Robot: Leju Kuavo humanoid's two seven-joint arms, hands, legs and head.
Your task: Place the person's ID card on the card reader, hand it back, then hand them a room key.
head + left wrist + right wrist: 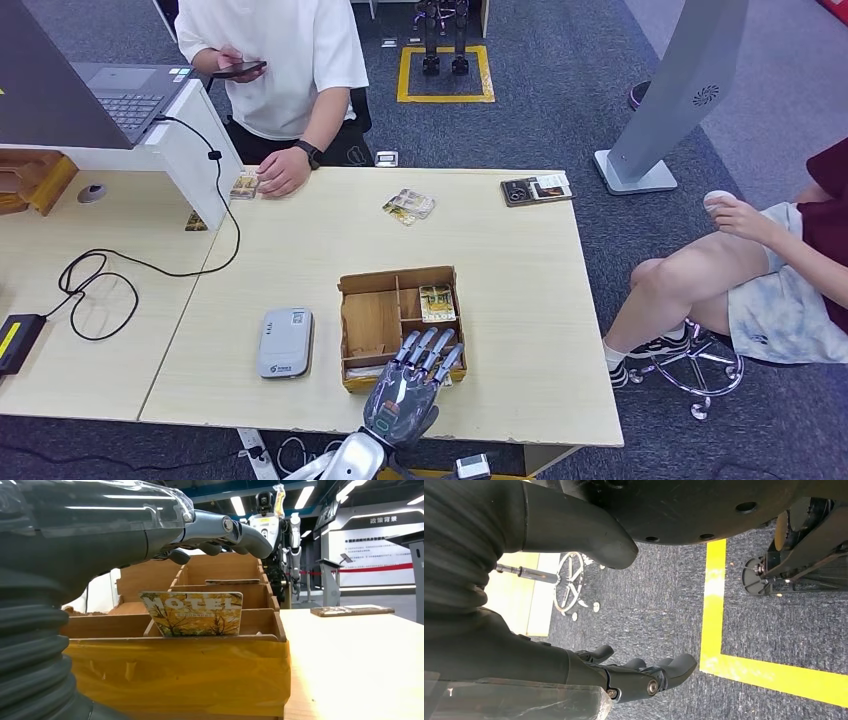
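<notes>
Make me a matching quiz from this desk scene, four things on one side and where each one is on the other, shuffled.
Things:
1. left hand
2. card reader
3. laptop
4. hotel key card

Places:
A. on the raised white stand
B. flat on the table, beside the wooden box
C. hovering over the near edge of the box
D. standing upright in a box compartment

Pairs: 1-C, 2-B, 3-A, 4-D

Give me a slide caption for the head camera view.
Robot's left hand hovers open over the wooden card box while a person waits across the table.
</notes>
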